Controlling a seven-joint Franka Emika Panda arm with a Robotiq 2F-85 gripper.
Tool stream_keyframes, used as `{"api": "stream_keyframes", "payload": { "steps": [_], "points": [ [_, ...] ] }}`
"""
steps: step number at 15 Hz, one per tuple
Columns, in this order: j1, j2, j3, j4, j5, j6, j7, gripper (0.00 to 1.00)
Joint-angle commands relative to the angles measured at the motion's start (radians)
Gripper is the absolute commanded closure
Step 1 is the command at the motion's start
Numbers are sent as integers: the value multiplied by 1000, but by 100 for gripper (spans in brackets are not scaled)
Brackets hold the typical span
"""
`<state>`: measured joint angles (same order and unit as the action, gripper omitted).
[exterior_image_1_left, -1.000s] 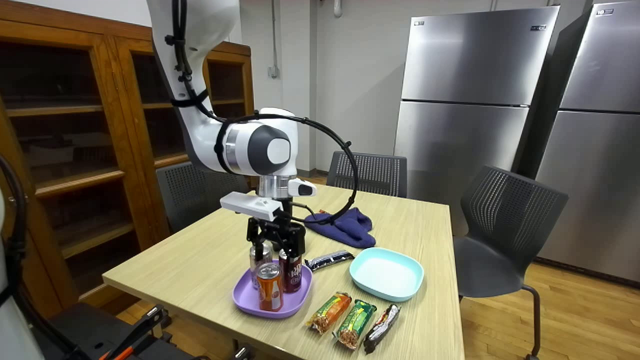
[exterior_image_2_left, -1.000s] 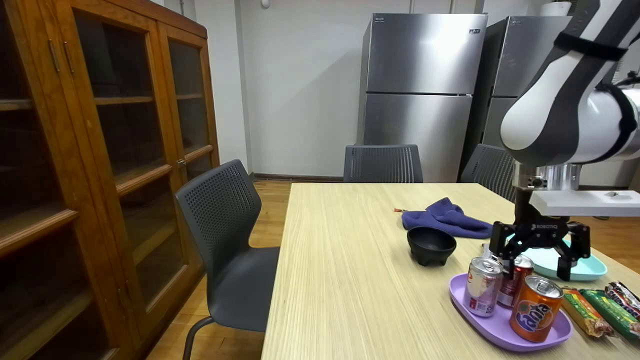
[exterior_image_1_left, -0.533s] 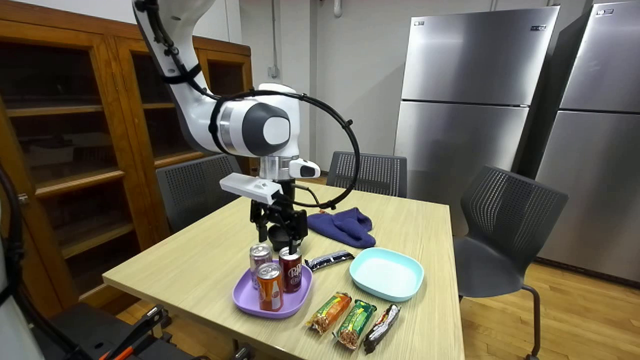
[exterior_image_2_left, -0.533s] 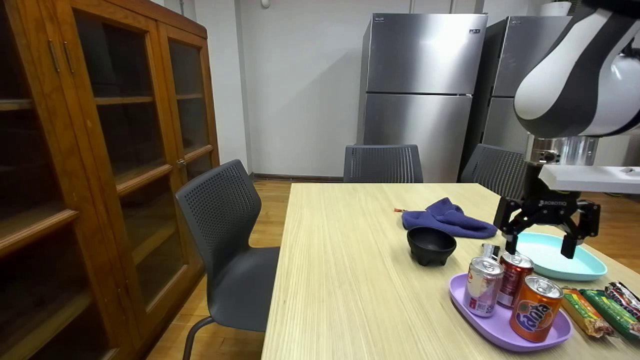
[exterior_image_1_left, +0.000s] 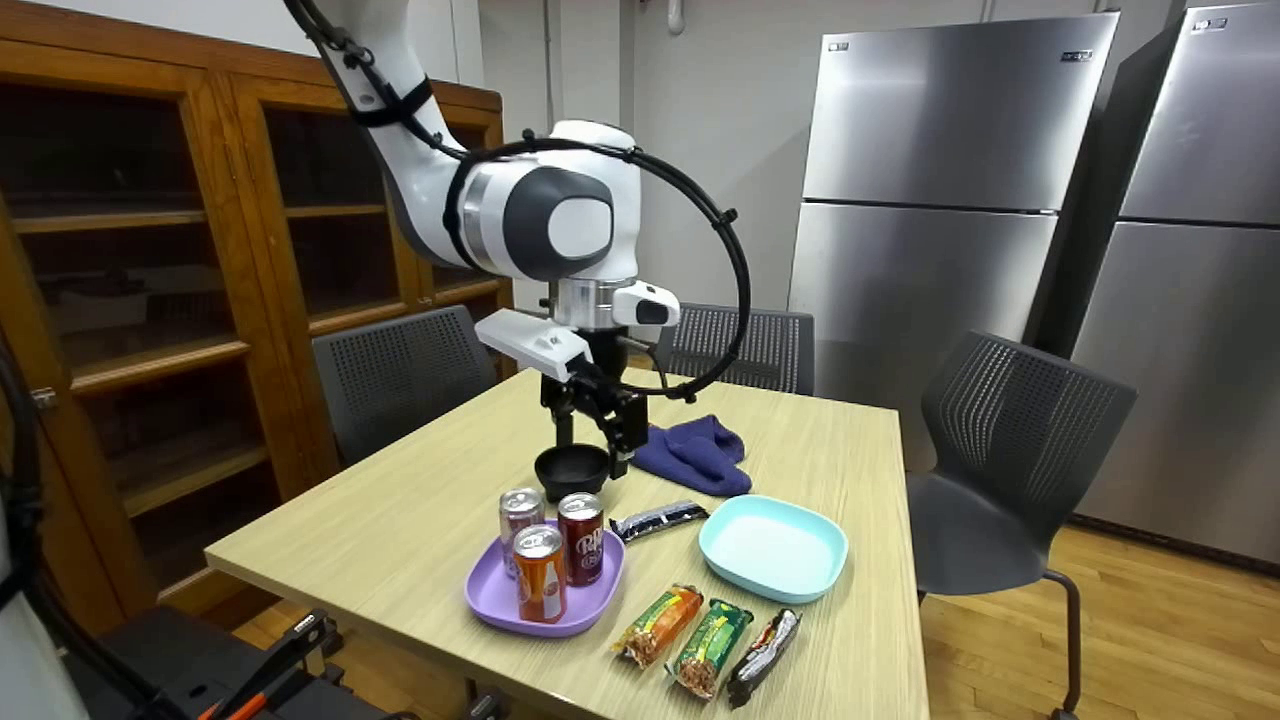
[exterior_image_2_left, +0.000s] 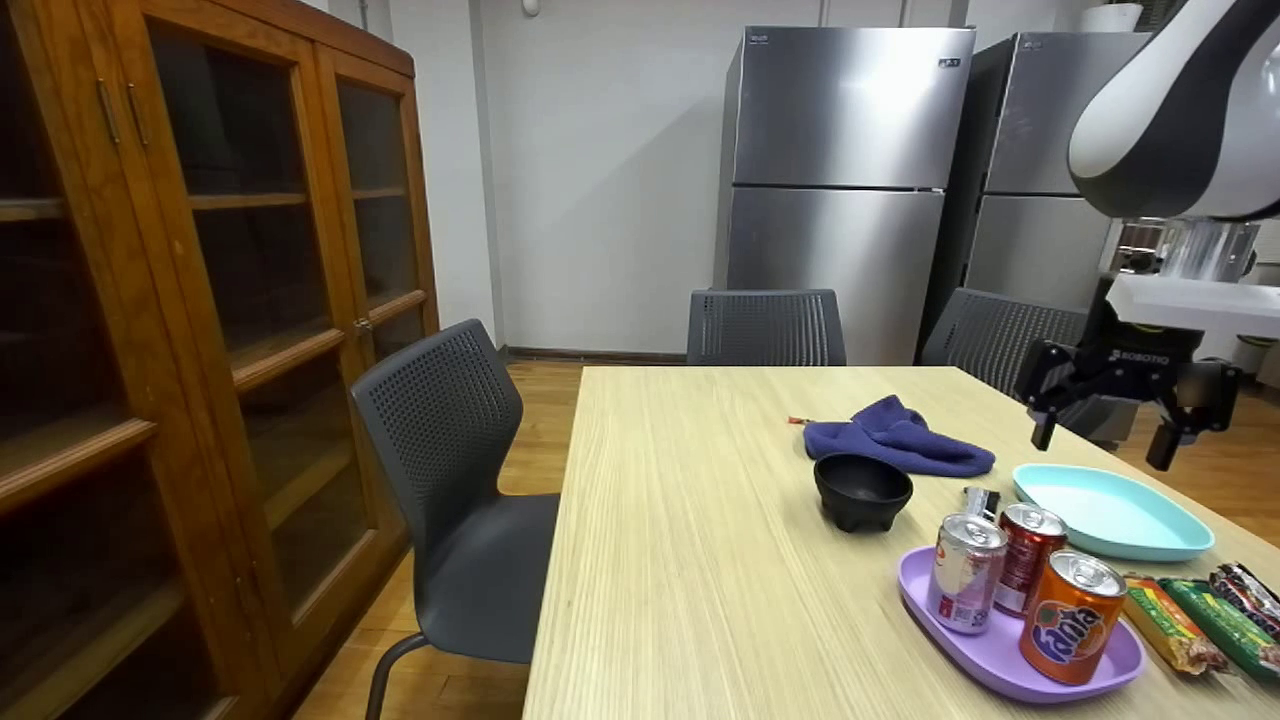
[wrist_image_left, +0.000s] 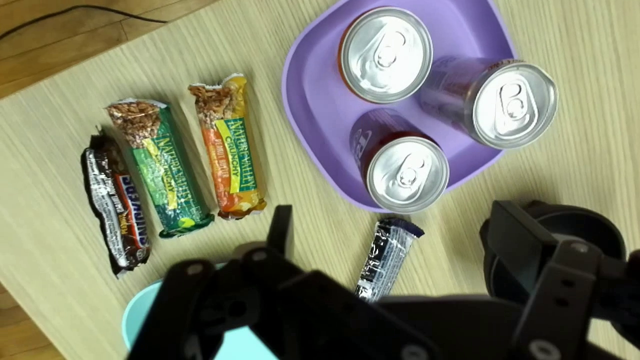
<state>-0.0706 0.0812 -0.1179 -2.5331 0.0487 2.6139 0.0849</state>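
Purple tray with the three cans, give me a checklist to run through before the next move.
1. End effector open and holding nothing: ok.
2. Orange can, pink can and red can upright on the purple tray: ok.
3. Whole purple tray inside the wrist view: not ok, cut off at the top.
4. Black bowl upright: ok.
5. Silver-black snack bar apart from the purple tray: cannot tell, its end lies close.

Wrist view downward, well above table (wrist_image_left: 300, 185)
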Motion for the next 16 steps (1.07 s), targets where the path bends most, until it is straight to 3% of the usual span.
{"api": "stream_keyframes", "payload": {
  "steps": [1, 9, 16],
  "points": [
    [-29, 25, -7, 61, 42, -42, 8, 0],
    [-26, 206, 5, 234, 121, -23, 62, 0],
    [1, 386, 6, 380, 124, -9, 185, 0]
  ]
}}
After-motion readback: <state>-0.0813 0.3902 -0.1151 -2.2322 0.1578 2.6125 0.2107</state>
